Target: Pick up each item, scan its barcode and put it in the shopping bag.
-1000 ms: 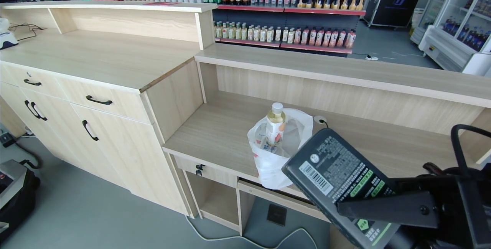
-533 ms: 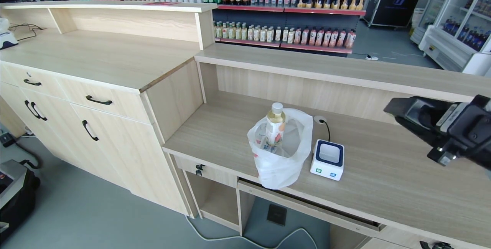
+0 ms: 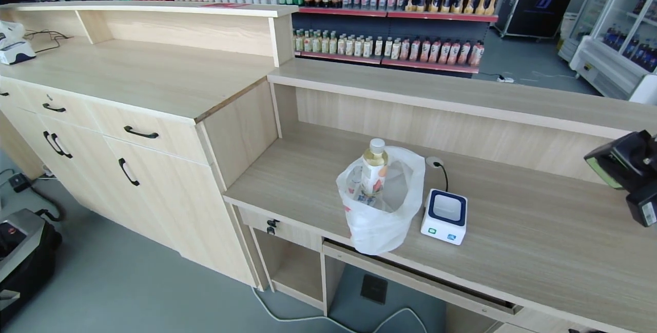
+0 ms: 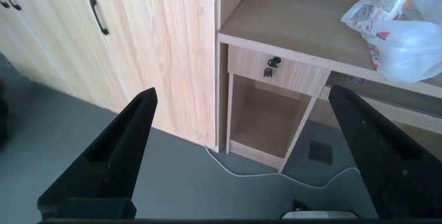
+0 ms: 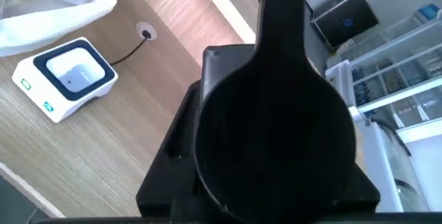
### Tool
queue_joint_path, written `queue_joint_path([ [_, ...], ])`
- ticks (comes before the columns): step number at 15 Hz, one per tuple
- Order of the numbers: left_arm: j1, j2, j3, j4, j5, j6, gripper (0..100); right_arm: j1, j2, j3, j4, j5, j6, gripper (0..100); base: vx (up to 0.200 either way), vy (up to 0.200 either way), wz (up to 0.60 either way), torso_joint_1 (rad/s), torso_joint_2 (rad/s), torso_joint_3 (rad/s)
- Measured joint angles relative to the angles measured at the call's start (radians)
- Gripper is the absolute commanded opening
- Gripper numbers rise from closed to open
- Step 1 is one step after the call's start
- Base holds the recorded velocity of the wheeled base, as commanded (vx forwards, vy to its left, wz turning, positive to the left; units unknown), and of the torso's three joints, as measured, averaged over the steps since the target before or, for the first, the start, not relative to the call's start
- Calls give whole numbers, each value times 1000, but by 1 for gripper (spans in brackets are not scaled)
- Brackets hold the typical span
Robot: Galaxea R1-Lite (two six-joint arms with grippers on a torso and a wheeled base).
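- Head view: a white square barcode scanner with a dark-rimmed window [image 3: 444, 216] sits on the pale wood-grain lower counter [image 3: 539, 240], window facing up. Its black cable [image 3: 445, 181] runs to a round grommet [image 3: 433, 161] just behind the scanner.
- Just left of the scanner, a thin translucent white plastic shopping bag [image 3: 377, 228] stands with its mouth open. Whether bag and scanner touch cannot be told.
- Inside the bag, a clear bottle of pale yellow drink with a white cap [image 3: 373, 169] stands upright. Its long axis is vertical and the cap points up, above the bag's rim.
- Well to the right of the scanner and raised above the counter, the right gripper [image 3: 639, 189] is clamped on a flat black box with a green edge [image 3: 611, 162].
- The box's narrow, green-trimmed end is turned back toward the scanner. Its long axis appears to run along the counter, and its far end is hidden.
- Left wrist view: the left gripper [image 4: 242, 162] hangs to the left of the scanner and above counter level. Its two black fingers [image 4: 103, 155] are spread wide with nothing between them, facing an open cubby [image 4: 266, 120] and a wooden cupboard door with a black handle [image 4: 99, 15].
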Motion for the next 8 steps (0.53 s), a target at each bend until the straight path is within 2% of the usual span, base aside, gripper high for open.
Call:
queue_joint_path([
  [2, 0, 0, 0, 0, 0, 0, 100, -8, 7, -17, 26, -41, 100, 0, 0, 0, 600, 7, 5, 12],
  [3, 0, 0, 0, 0, 0, 0, 100, -10, 20, -47, 100, -76, 189, 0, 0, 0, 600, 7, 7, -7],
  [4, 0, 0, 0, 0, 0, 0, 100, -11, 40, -85, 211, -73, 337, 0, 0, 0, 0, 0, 0, 0],
  [6, 0, 0, 0, 0, 0, 0, 100, -20, 103, -161, 361, 21, 605, 0, 0, 0, 0, 0, 0, 0],
  [8, 0, 0, 0, 0, 0, 0, 100, -49, 194, -211, 402, 84, 783, 0, 0, 0, 0, 0, 0, 0],
])
